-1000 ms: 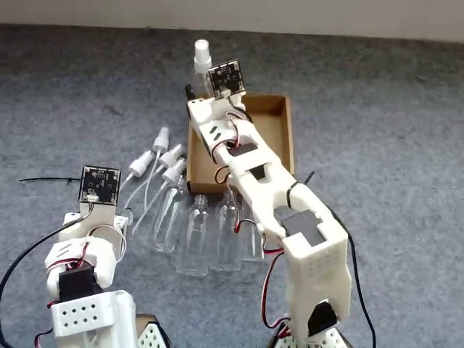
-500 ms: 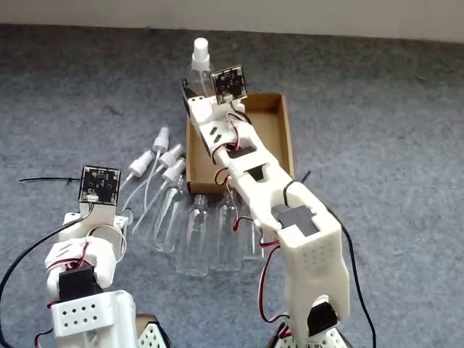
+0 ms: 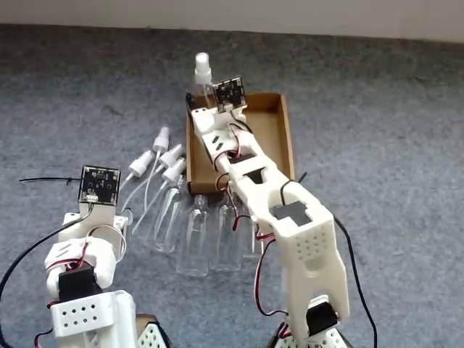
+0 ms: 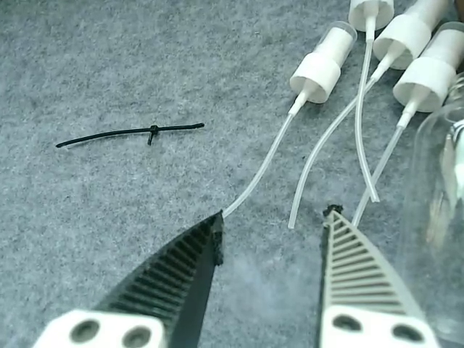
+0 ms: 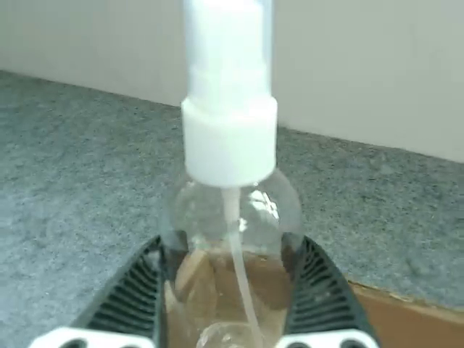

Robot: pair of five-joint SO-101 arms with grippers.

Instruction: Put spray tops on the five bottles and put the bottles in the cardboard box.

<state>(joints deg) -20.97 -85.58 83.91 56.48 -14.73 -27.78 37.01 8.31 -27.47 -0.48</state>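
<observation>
Clear spray-topped bottle — upright, pinched in right hand, at corner of cardboard box

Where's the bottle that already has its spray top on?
The capped bottle is held upright in the right end effector, at the far left corner of the cardboard box in the high view.

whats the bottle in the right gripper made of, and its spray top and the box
Bottle: looks like clear, glossy plastic, possibly glass; the dip tube shows through it and highlights glint on its shoulder.
Spray top: opaque white plastic, smooth, fairly matte.
Box: brown cardboard, dull, with thin walls.
</observation>
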